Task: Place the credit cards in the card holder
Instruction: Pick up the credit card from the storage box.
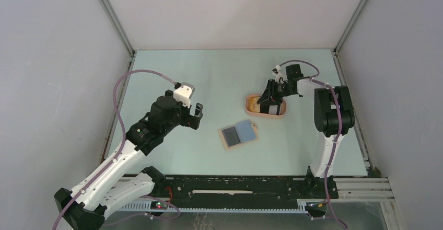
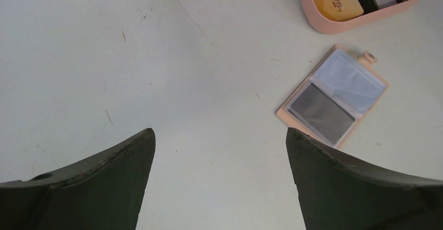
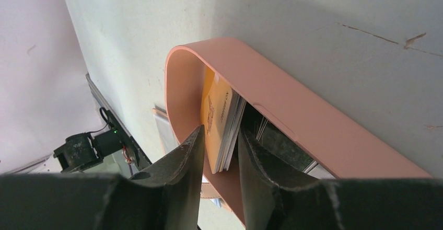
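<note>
The card holder (image 1: 239, 134) lies open, middle of the pale green counter (image 1: 172, 78). At left, the left fingers (image 1: 197, 116) hang wide open, holding nothing. Upper right, the right fingers (image 1: 270, 98) sit part open around the credit cards (image 3: 215, 116) in a pink tray (image 3: 292, 99). White walls behind.

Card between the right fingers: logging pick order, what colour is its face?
Yellow-orange with dark print; the card shows clearest in the right wrist view.

The tray (image 3: 313, 120) hems the right end effector (image 3: 222, 136); card holder (image 1: 239, 134) lies apart.
</note>
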Tool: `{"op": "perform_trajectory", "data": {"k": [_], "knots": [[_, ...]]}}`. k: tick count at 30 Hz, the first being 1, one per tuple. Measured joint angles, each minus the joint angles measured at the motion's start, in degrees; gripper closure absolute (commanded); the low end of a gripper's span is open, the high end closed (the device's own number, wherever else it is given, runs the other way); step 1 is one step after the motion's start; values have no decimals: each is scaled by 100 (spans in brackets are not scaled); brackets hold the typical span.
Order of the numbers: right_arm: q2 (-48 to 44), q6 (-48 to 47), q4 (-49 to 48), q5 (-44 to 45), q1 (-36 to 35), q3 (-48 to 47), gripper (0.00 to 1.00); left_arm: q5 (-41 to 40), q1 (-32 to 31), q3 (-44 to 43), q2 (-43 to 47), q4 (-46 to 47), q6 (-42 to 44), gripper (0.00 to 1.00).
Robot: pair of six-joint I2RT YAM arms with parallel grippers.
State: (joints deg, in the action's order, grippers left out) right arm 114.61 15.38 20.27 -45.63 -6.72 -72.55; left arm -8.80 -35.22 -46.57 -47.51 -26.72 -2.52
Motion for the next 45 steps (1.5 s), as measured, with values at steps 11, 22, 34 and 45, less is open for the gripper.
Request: {"op": "perform_trajectory", "data": {"k": [11, 22, 34, 45], "knots": [[0, -2, -2, -420, 0, 0, 58, 17, 11, 0, 0, 0, 0, 0], [111, -11, 22, -612, -44, -33, 40, 26, 17, 0, 0, 0, 0, 0], [302, 13, 42, -761, -308, -144, 38, 44, 17, 0, -11, -2, 0, 0], [358, 63, 17, -809, -271, -190, 42, 42, 33, 0, -20, -2, 0, 0]]}}
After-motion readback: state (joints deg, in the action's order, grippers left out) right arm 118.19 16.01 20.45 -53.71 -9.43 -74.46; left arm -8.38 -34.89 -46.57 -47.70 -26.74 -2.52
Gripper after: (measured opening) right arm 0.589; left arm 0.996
